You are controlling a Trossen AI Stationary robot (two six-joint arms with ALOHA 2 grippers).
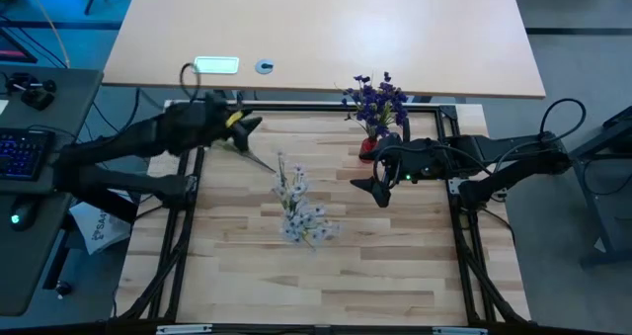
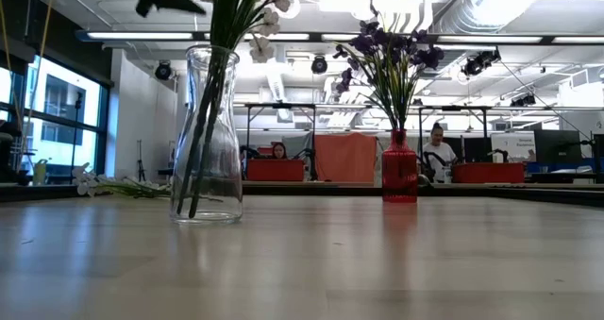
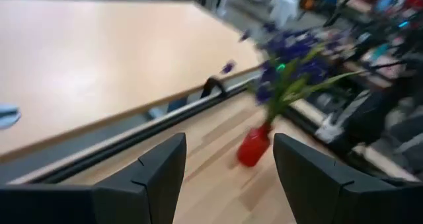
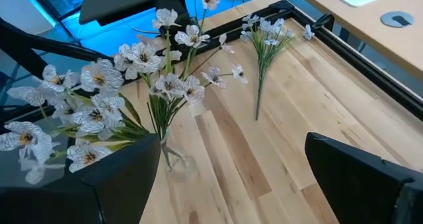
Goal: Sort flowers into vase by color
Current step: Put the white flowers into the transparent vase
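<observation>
Seen from above on the wooden table: clear glass vase near the middle, filled with white flowers on thin green stems; small red vase toward the far right, crowded with purple-blue flowers. At table height, stems visible through the glass, both vases upright and well apart. One loose white sprig lying flat on the boards by the far-left frame rail, apart from the glass vase. Left tool poised over the far-left part of the table, close to that sprig, its fingers partly spread with nothing between them and the red vase showing beyond. Right tool hovering right of the glass vase and just in front of the red one, fingers likewise parted and empty, white blossoms filling its wrist camera's frame. Beyond the far edge, a pale desk; seated people among workbenches in the room behind.
</observation>
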